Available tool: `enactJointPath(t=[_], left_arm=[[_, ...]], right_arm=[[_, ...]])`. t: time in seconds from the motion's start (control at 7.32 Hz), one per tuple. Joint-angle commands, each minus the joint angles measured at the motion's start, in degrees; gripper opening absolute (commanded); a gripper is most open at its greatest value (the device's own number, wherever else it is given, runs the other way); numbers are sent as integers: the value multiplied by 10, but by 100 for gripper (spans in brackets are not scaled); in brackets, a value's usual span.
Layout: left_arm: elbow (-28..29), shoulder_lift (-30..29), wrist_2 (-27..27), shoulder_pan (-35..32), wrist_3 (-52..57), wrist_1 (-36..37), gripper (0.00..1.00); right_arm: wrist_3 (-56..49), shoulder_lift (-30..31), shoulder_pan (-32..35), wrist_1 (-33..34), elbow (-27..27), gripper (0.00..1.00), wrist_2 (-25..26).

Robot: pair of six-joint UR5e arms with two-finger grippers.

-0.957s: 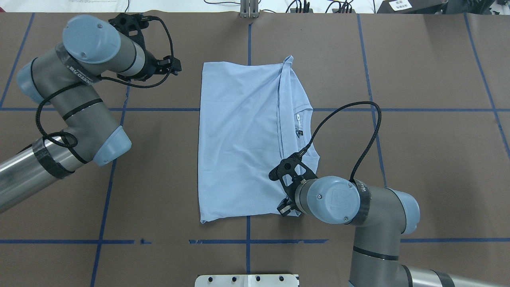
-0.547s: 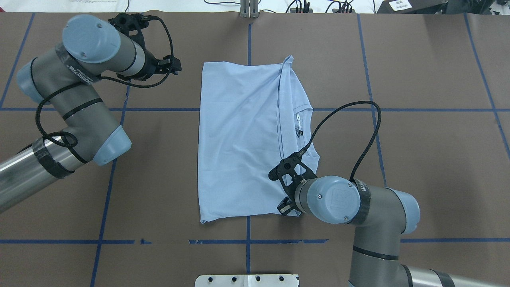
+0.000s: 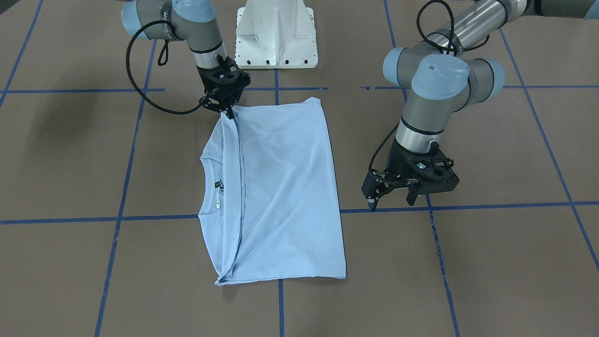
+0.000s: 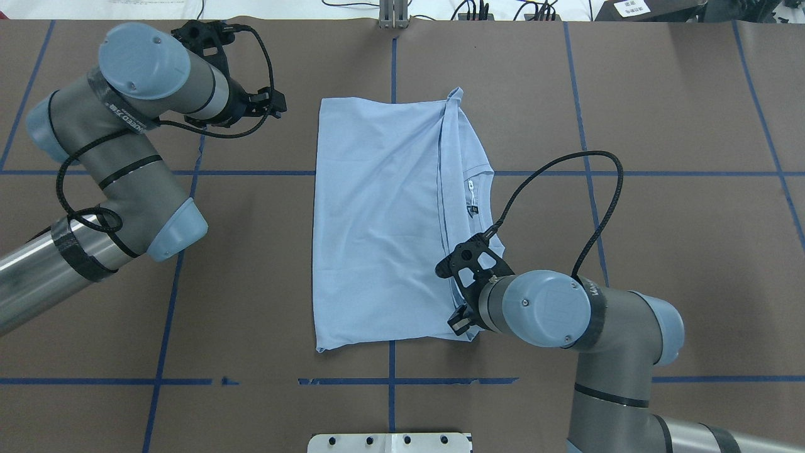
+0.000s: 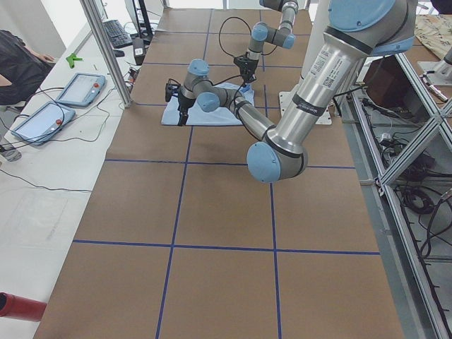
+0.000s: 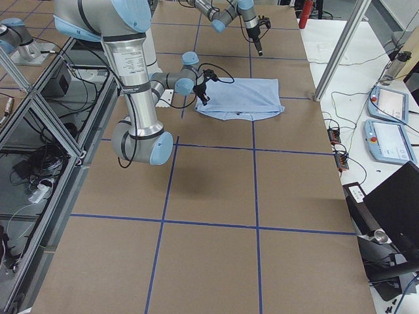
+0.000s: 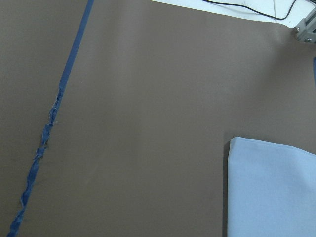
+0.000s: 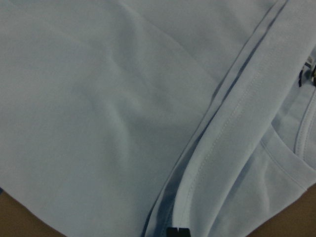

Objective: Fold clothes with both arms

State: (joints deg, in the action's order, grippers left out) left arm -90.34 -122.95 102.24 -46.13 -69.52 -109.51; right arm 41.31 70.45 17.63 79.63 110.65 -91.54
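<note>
The light blue T-shirt (image 4: 377, 220) lies flat and folded on the brown table, with its collar and black label (image 3: 219, 186) showing along one side. My right gripper (image 3: 230, 113) points down at the shirt's near collar-side corner, its fingers drawn together on the folded edge there. That edge fills the right wrist view (image 8: 207, 163). My left gripper (image 3: 392, 202) hovers open over bare table beside the shirt's far folded corner (image 7: 276, 192), holding nothing. In the overhead view the right gripper (image 4: 457, 319) is at the shirt's lower right and the left gripper (image 4: 277, 107) is left of its top edge.
The white pedestal base (image 3: 276, 37) stands at the robot's side of the table. Blue tape lines (image 4: 390, 380) grid the brown surface. Cables and a metal post (image 4: 393, 12) sit at the far edge. Tablets (image 5: 78, 88) and a seated person (image 5: 21, 63) are beyond the table.
The right arm's wrist and elbow have shifted a little to the right and toward the shirt's collar side. The shirt and the left arm have not moved.
</note>
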Motion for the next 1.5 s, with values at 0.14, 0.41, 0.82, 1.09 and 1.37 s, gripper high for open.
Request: enactJointPath(t=[0.14, 0.41, 0.82, 1.09, 1.37], left_arm=[[3, 2, 0, 0, 0, -1, 100], [6, 2, -1, 0, 0, -10, 100], [6, 3, 0, 0, 1, -11, 100], [8, 3, -2, 0, 1, -11, 100], [10, 3, -2, 0, 1, -11, 100]], right_arm=[[39, 60, 7, 1, 22, 0, -6], [45, 56, 7, 2, 36, 0, -6], [45, 52, 12, 1, 36, 100, -6], [45, 13, 23, 5, 18, 100, -6], [46, -50, 25, 3, -41, 97, -6]])
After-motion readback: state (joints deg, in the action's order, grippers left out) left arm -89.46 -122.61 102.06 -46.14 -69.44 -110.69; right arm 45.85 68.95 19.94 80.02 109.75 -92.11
